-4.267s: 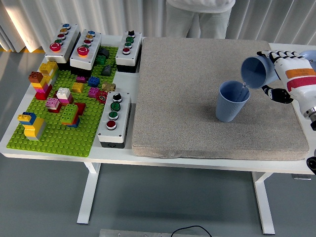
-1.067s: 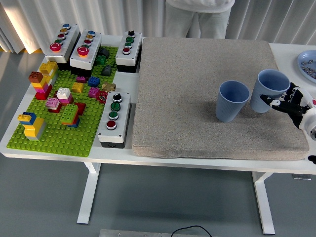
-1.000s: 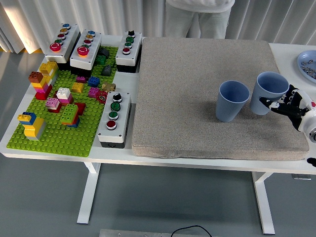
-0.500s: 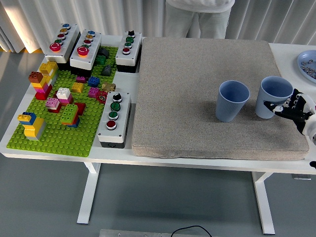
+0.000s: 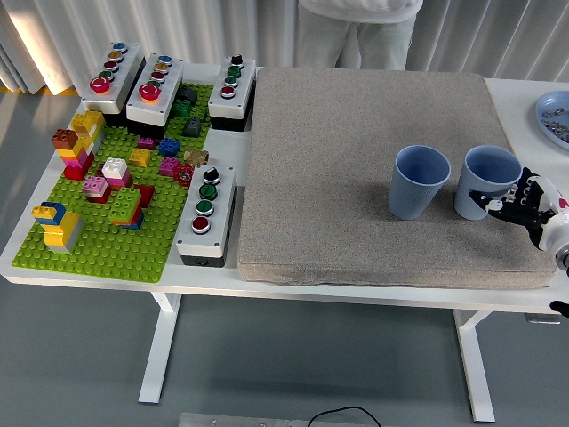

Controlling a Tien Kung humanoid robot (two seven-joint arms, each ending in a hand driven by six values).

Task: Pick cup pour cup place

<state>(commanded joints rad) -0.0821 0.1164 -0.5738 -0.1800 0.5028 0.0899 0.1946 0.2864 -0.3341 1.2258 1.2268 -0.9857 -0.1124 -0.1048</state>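
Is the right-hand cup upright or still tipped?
Upright. The right cup stands on the grey mat, rim up, with the right hand around it.

A robot test lab: push-button boxes [image 5: 205, 216] and a brick baseplate [image 5: 107, 236] are sitting on a white bench [image 5: 373, 298].

1. Right hand [image 5: 523, 202] at the mat's [image 5: 356, 133] right edge, fingers [image 5: 494, 202] curled around right cup [image 5: 485, 182].
2. Right cup upright on mat.
3. Left cup [image 5: 418, 181] upright, just left of the held one, apart.
4. Plate [image 5: 551, 114] beyond the hand.
5. Person [image 5: 356, 27] stands at far side.
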